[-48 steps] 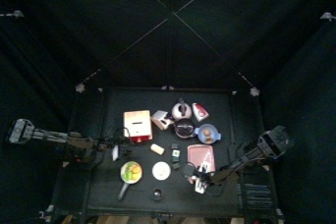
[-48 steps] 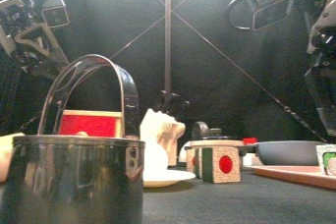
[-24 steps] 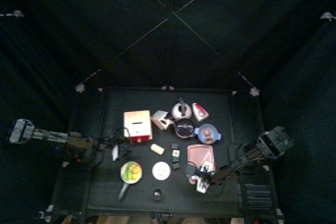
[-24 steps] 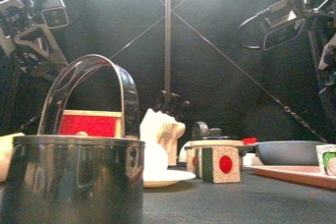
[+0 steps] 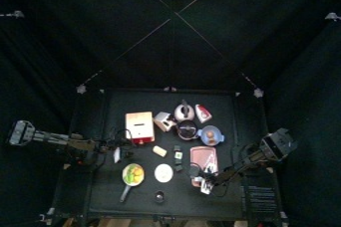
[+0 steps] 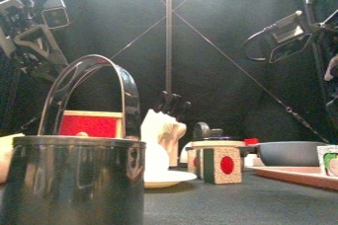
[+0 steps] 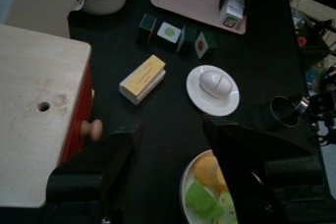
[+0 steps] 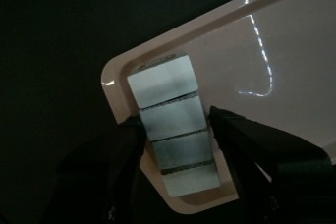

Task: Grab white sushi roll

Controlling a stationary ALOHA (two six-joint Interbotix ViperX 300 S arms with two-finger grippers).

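You see the right arm (image 6: 294, 34) sink lower and slide to the right, out toward the edge.

Pink tray (image 8: 250, 81) looked glossy plastic w/ bright glare streaks; sushi roll (image 8: 174, 120) on it matt, pale. Pot (image 6: 73, 175) at table's front edge was shiny metal; tabletop (image 7: 157, 120) matt black.
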